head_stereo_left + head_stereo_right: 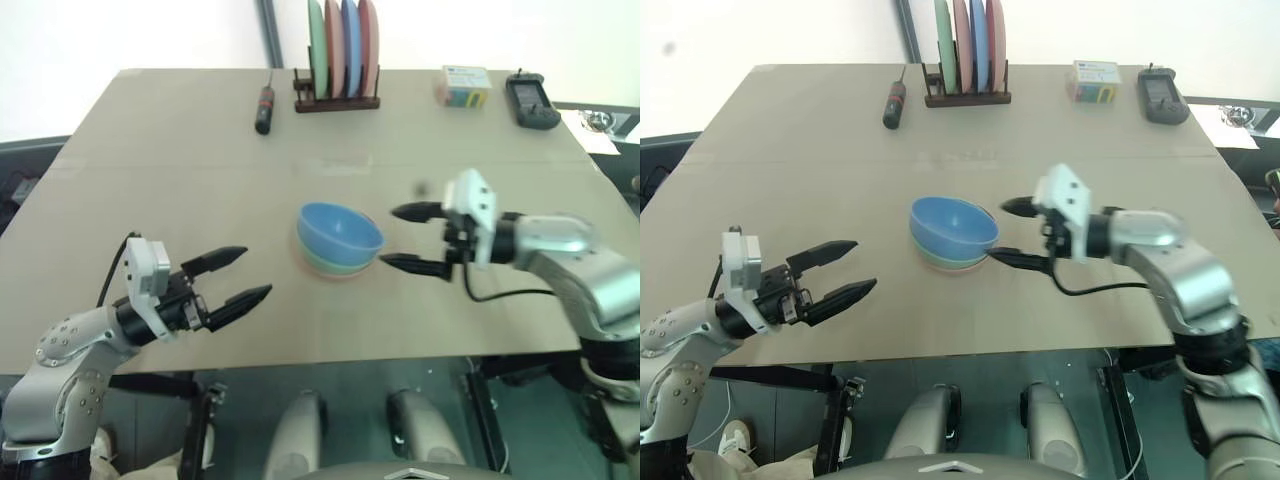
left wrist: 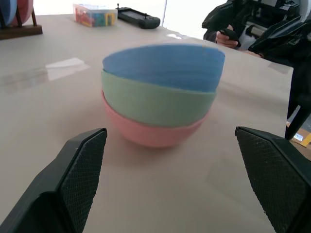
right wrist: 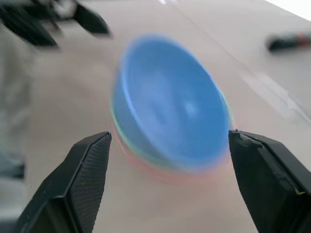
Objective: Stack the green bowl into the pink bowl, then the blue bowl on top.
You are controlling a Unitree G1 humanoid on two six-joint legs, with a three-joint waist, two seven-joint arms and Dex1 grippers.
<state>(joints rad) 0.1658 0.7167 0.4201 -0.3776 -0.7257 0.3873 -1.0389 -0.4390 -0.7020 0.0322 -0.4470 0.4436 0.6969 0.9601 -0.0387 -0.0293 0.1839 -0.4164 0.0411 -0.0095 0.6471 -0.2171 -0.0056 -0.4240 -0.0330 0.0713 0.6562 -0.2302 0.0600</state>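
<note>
The three bowls stand nested in the middle of the table. The pink bowl [image 2: 150, 133] is at the bottom, the green bowl [image 2: 155, 99] sits in it, and the blue bowl [image 1: 340, 233] lies on top, slightly tilted. My right gripper [image 1: 409, 239] is open just right of the stack, its fingers apart and clear of the bowls. Near the table's front left, my left gripper [image 1: 238, 276] is open and points at the stack from a distance, with nothing between its fingers.
At the back of the table stands a wooden rack [image 1: 337, 100] of coloured plates. A screwdriver [image 1: 264, 108] lies left of it. A small colourful box [image 1: 463, 86] and a black handheld device [image 1: 531, 101] lie at the back right.
</note>
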